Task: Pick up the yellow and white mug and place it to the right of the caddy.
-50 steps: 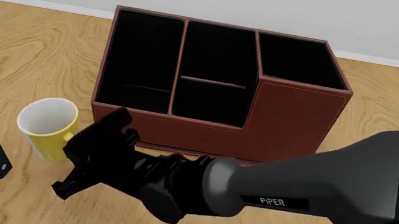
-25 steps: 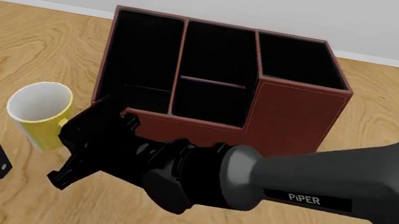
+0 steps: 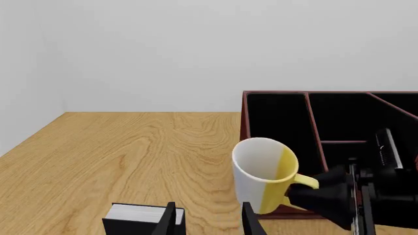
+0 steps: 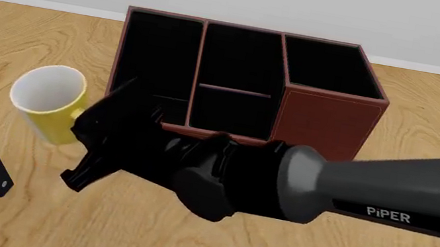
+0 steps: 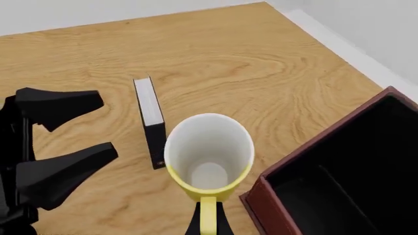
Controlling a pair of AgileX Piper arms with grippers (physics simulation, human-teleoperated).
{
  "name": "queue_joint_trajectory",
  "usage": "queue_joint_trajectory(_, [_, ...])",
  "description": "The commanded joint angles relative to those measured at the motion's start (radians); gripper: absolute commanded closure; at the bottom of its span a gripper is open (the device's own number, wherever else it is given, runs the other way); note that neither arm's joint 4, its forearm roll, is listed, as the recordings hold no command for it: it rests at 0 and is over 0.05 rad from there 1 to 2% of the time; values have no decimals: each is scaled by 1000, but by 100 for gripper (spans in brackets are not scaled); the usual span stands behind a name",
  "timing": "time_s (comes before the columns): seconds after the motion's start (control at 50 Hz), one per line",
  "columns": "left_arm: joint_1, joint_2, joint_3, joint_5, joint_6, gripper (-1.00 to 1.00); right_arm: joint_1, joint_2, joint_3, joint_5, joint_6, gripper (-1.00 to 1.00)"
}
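Note:
The yellow and white mug [image 4: 46, 101] hangs tilted off the table, left of the caddy [image 4: 327, 125], its white inside facing up. My right gripper [image 4: 89, 135] is shut on the mug's yellow handle [image 5: 207, 215]; in the left wrist view the right gripper [image 3: 313, 190] pinches that handle from the caddy side. The mug [image 3: 261, 171] floats close to the caddy's [image 3: 274, 112] reddish-brown wall. My left gripper [image 3: 210, 223] is open and holds nothing, low near the table's front left; this left gripper [image 5: 62, 139] also shows in the right wrist view.
A thin black block with a white face [image 5: 149, 120] stands on the wooden table [image 4: 19, 43] between the left gripper and the mug. The same block [image 3: 145, 216] sits beside the left fingers. The right arm [image 4: 351, 199] crosses in front of the caddy.
The right gripper has risen and moved slightly away from me with the mug, which left the table and tilted. The left gripper has stayed put.

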Motion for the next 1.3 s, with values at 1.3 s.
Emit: queue_joint_trajectory(1.3, [0, 0, 0, 0, 0, -100, -233, -431, 231, 66, -119, 100])
